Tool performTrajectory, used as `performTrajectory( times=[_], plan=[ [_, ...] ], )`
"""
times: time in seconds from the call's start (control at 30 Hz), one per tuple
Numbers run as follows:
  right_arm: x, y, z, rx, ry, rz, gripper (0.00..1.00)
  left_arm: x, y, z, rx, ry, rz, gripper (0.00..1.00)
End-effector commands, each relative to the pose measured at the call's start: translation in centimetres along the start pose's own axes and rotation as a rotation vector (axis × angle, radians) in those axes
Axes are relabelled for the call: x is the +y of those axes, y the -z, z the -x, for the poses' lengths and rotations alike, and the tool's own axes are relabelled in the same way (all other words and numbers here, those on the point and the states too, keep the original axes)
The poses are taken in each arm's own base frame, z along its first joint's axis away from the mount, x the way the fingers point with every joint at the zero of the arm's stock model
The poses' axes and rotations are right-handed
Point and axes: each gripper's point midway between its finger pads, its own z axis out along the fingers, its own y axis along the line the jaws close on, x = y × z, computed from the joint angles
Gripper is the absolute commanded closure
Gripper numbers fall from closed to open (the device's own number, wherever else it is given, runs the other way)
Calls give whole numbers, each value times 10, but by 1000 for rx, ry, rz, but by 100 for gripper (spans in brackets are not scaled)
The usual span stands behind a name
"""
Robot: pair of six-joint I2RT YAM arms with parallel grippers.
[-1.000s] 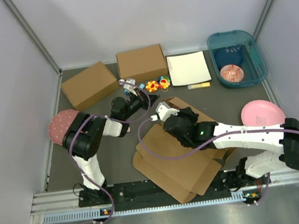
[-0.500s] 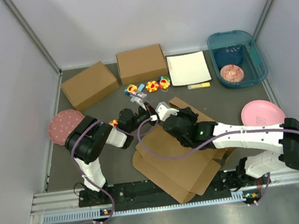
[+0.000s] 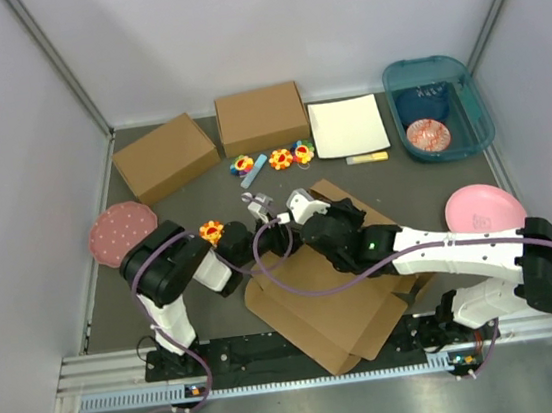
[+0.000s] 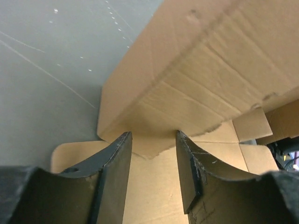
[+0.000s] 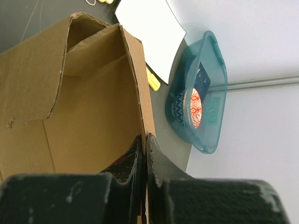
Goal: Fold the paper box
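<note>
- Brown paper box (image 3: 330,316) lies half-flat, one wall raised just ahead of the left gripper (image 4: 153,138), which has swung in from the toys (image 3: 280,158) and spread its jaws.
- Ready to take that flap, I'd say. Right gripper (image 5: 145,142) stays pinched on the box's upright wall.
</note>
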Motion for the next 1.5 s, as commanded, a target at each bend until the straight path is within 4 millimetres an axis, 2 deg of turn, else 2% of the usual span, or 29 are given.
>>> performTrajectory(
  times=[0.0, 0.17, 0.2, 0.3, 0.4, 0.6, 0.63, 0.7, 0.9, 1.07, 1.2, 1.23, 1.3, 1.33, 1.4, 1.47],
  plan=[
    [74, 4, -3, -26, -28, 293, 100, -69, 5, 73, -302, -246, -231, 49],
    [75, 5, -2, -28, -24, 296, 100, -64, 5, 87, -360, -285, -178, 37],
    [75, 5, -2, -28, -24, 295, 100, -63, 5, 89, -371, -291, -167, 31],
    [77, 6, -1, -29, -22, 300, 100, -59, 7, 104, -427, -327, -123, 24],
    [77, 6, -2, -25, -19, 299, 100, -56, 5, 115, -464, -363, -93, 19],
    [79, 6, -2, -25, -16, 305, 100, -53, -5, 124, -478, -400, -76, 11],
    [79, 6, -1, -28, -22, 306, 100, -52, -5, 124, -479, -401, -73, 1],
    [82, 6, -3, -24, -17, 315, 100, -51, -7, 126, -490, -410, -68, 1],
    [87, 5, -5, -15, -13, 327, 100, -57, -18, 130, -491, -446, -97, 1],
    [91, 4, -6, -8, -10, 328, 100, -66, -17, 130, -511, -480, -104, 4],
    [91, 2, -8, 3, -2, 316, 100, -66, -14, 130, -518, -495, -84, 17],
    [91, 2, -8, 3, 0, 315, 100, -65, -13, 130, -520, -499, -77, 28],
    [91, 2, -8, 4, -3, 315, 100, -59, -11, 128, -521, -492, -47, 37],
    [91, 2, -8, 4, -6, 314, 100, -58, -11, 129, -523, -500, -41, 45],
    [92, 2, -8, 5, -5, 316, 100, -55, -9, 130, -529, -497, -21, 51],
    [92, 2, -7, 4, -8, 317, 100, -54, -8, 131, -534, -498, -15, 49]
  ],
)
